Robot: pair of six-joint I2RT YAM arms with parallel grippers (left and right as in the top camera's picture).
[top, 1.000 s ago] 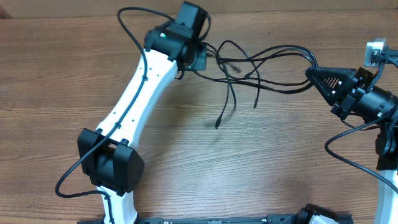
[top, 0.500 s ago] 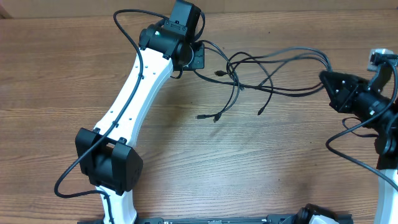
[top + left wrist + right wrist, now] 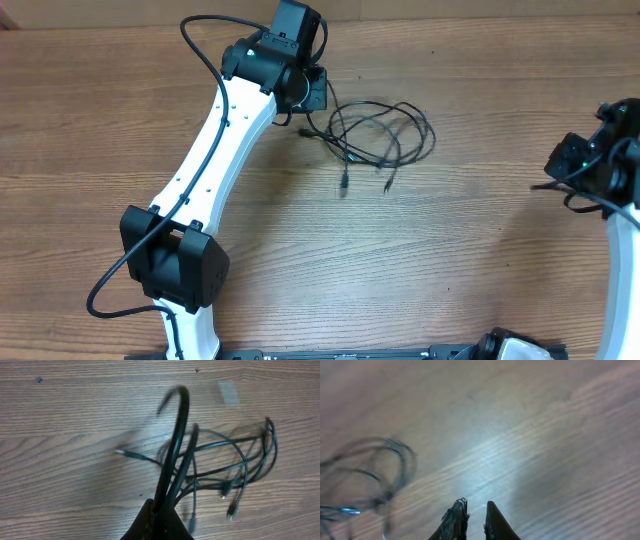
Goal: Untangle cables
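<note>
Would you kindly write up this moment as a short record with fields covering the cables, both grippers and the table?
left gripper: shut on strands of the cables
cables: thin black wires, bunched in loose overlapping loops just right of the left gripper, tangled
plug ends: a few stick out free at the bunch's lower edge in the overhead view
right gripper: fingers narrowly apart, nothing between them, well clear of the bunch
table: wood-grain top
</note>
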